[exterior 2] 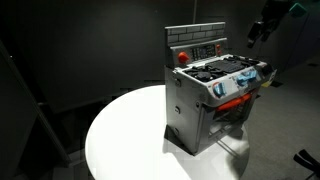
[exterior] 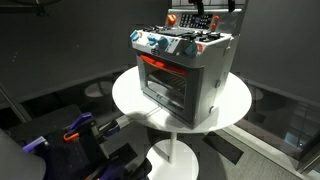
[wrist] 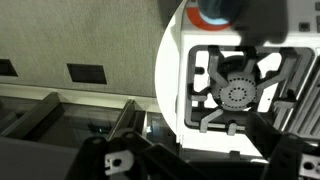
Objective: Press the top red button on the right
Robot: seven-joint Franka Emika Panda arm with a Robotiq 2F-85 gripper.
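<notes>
Lining up for a press on the toy stove's red button.
My gripper (exterior 2: 258, 30) hangs above the stove (exterior 2: 215, 95), well apart from the red button (exterior 2: 183, 57) at the end of the back panel. My fingers (wrist: 120, 160) look spread apart, though the wrist view is blurred. I should bring them together, centre one tip over the button and push straight in, gently, so the stove doesn't slide on the table (exterior 2: 120, 130).

— Gripper finish?
— In the wrist view the gripper (wrist: 195, 140) is mostly black, with angular links and dull surfaces. Each side carries a small pale plate with a dark hole.
— And the arm?
— In an exterior view the arm (exterior 2: 292, 8) shows a teal-tinted patch on a dark casing. Finer detail is unresolved.
</notes>
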